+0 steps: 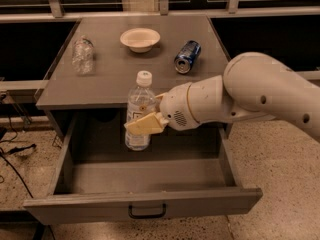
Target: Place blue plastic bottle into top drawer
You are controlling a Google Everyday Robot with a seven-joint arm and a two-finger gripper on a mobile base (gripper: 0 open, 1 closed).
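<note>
The top drawer [145, 200] stands pulled open directly beneath my gripper [144, 118]. The blue plastic bottle [140, 99] hangs upright over it, my fingers clamped across its middle just under the label. I judge it light, thin-walled and slick, likely to dent. A gentle mid-body hold suits it best. Beyond my gripper, on the cabinet top [100, 86], sit a bowl [140, 38], a dented bottle [83, 55] and a soda can [187, 57].

Two bottles: a tall bottle [140, 98] and a dented bottle [83, 55]. One can [187, 57], one bowl [140, 38], one drawer [145, 201], one gripper [143, 115] clasping the tall bottle.
</note>
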